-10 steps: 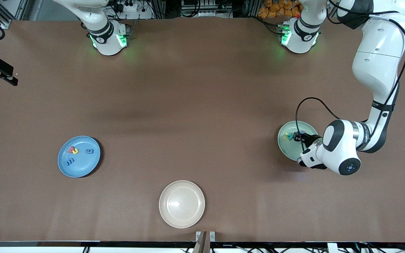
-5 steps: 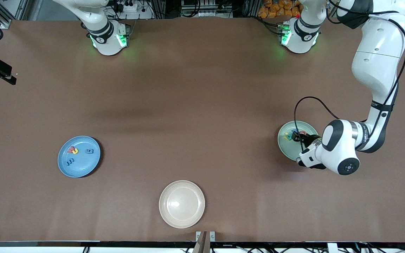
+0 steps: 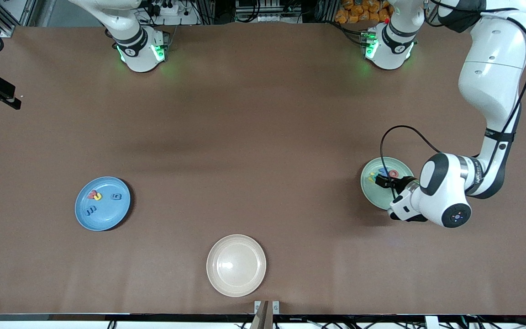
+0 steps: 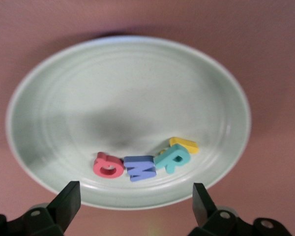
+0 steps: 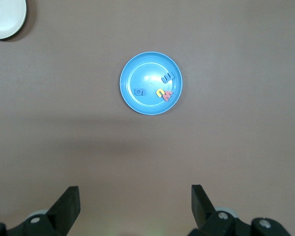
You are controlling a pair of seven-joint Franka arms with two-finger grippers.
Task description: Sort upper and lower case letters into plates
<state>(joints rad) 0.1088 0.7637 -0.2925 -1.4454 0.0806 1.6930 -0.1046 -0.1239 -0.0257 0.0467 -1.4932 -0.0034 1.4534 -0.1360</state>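
Note:
The pale mint plate lies toward the left arm's end of the table. It holds a red Q, a blue N, a teal R and a yellow letter, close together. My left gripper is open and empty, low over this plate's rim. The sky blue plate lies toward the right arm's end and holds two blue letters, a yellow one and a red one. My right gripper is open and empty, high over the table, with the blue plate in its view.
A cream-beige plate, with nothing in it, lies near the table's front edge, between the two task plates; it also shows in the right wrist view. The brown table is bare between the plates and the arm bases.
My left gripper has shifted slightly over the mint plate, and the red and blue letters there now show more fully. The blue plate and its letters have not moved.

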